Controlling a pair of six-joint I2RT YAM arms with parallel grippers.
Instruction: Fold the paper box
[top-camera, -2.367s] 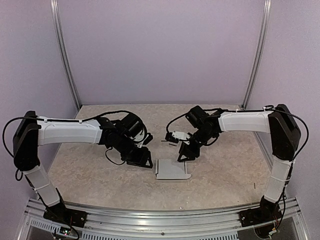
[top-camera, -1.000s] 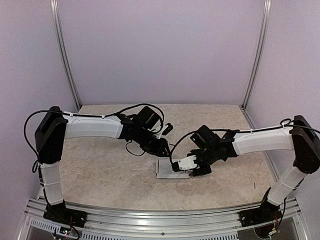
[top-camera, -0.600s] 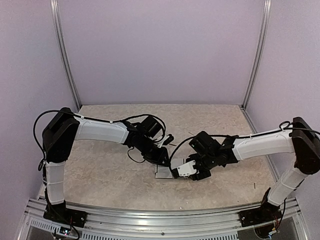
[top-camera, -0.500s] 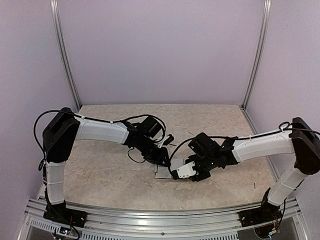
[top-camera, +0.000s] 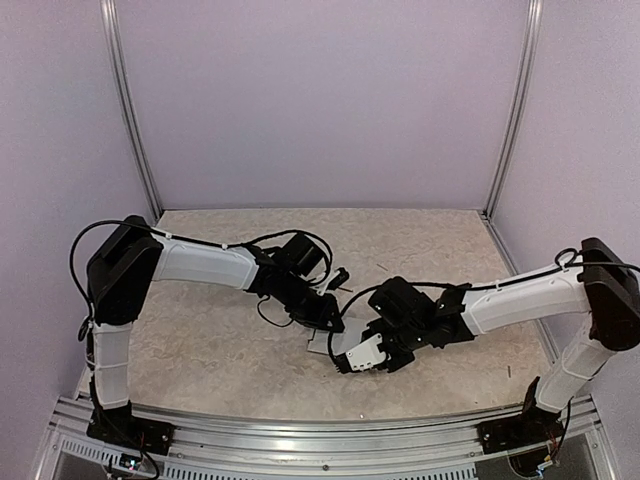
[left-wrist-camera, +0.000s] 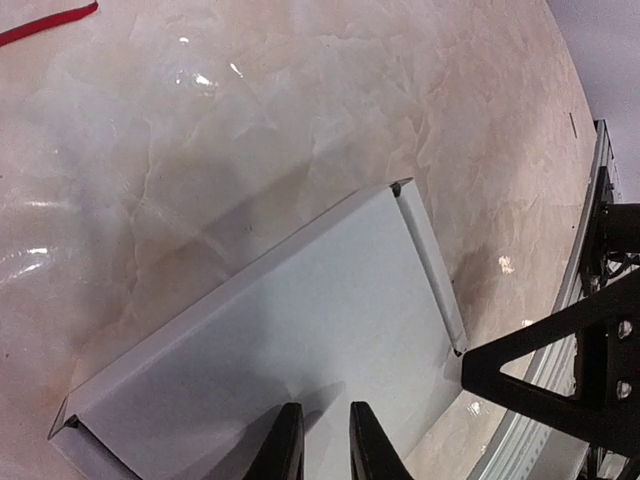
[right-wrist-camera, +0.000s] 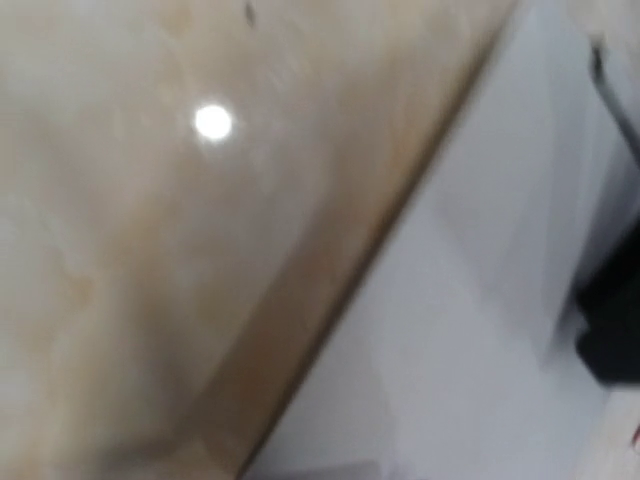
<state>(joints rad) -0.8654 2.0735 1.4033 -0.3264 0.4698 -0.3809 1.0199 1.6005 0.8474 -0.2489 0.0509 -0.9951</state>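
Paper box (left-wrist-camera: 300, 310) lies flat on the bench (left-wrist-camera: 250, 120). From the top cam I get only a sliver of it, bc both end effectors sit over it. Left end effector (left-wrist-camera: 322, 425) is at the box's far-left side. Its fingers (left-wrist-camera: 285, 450) are nearly together w/ a thin gap, tips down at the box's broad panel near one long edge, and I see nothing pinched betw. them. In the left wrist cam the box reads as a pale grey panel w/ a narrow flap (left-wrist-camera: 432, 260) along one short side and small dark notches at the corners. A red strip (left-wrist-camera: 45, 25) lies on the bench, well apart from the box. Right end effector (top-camera: 347, 362) is over the box's near-right side. Its wrist cam is blurred and shows only pale card next to beige bench, so I can't tell whether it's spread or pressed together.
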